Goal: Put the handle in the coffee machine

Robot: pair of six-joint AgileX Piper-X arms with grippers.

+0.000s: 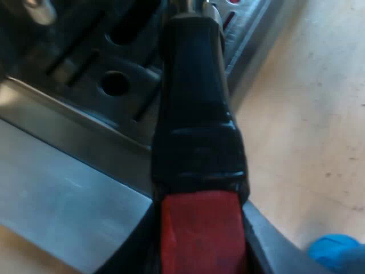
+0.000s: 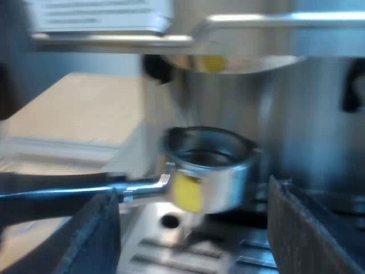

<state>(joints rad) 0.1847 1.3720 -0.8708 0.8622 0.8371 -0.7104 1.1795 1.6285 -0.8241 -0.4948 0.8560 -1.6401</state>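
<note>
- Left wrist view: the left gripper has its jaws clenched on the red end of the holder's handle, which reaches out over the drip tray.
- Right wrist view: the holder hangs level under the group head of the espresso machine. It is apart from the head, above the tray, and not yet seated.
- The right gripper faces the basket, jaws released and holding nothing.
- To do this step well, I judge: centre the basket under the head, keep its rim level, lift straight until it seats, then swing the handle to lock. A tilted rim would likely jam.
- The tabletop is pale and smooth beside the machine, with a blue tamper near the left gripper.
- Beyond the machine I cannot tell what the room holds.
</note>
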